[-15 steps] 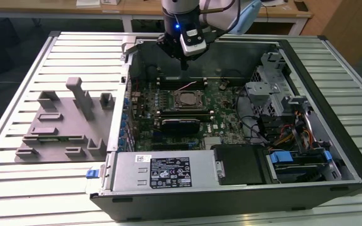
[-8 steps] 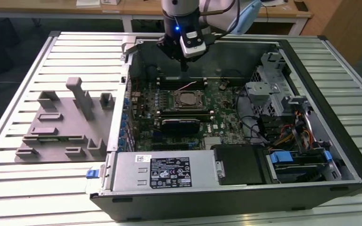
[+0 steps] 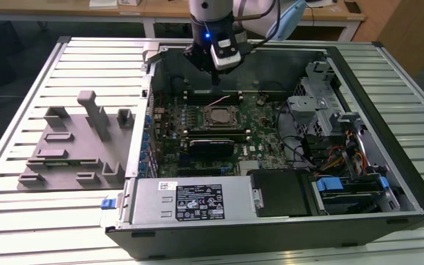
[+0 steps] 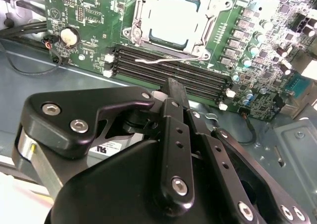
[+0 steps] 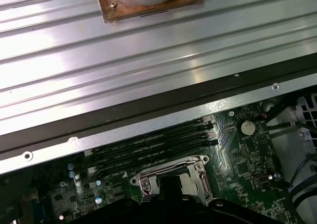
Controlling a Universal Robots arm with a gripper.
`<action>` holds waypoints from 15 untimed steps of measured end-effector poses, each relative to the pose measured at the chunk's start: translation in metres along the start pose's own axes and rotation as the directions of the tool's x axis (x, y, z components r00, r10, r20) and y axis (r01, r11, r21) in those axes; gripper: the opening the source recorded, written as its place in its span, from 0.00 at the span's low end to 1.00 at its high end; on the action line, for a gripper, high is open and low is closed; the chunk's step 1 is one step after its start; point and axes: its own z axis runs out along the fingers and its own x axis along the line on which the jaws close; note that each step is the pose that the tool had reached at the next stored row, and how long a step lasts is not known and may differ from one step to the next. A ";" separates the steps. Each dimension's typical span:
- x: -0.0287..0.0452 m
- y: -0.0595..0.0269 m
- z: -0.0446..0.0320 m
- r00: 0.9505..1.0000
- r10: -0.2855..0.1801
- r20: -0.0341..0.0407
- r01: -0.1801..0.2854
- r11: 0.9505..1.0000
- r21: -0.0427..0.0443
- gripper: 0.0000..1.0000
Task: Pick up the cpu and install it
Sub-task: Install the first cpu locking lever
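With the cpu seated in its socket frame, we hung our gripper above the memory slots, fingers pressed together, gripping nothing.

the arm points down, its tool pinched closed.

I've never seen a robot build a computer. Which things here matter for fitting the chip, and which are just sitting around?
Part of the job:
- cpu, lying in its socket frame
- gripper, above the motherboard

Just there:
- grey fixture block
- power supply box
- drive cage
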 end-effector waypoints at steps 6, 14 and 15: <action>0.0002 -0.0004 0.0027 1.000 0.000 0.000 0.000 1.000 0.000 0.11; 0.0005 -0.0009 0.0061 1.000 0.000 0.000 0.000 1.000 0.000 0.11; 0.0006 -0.0009 0.0065 1.000 0.000 0.000 0.000 1.000 0.000 0.11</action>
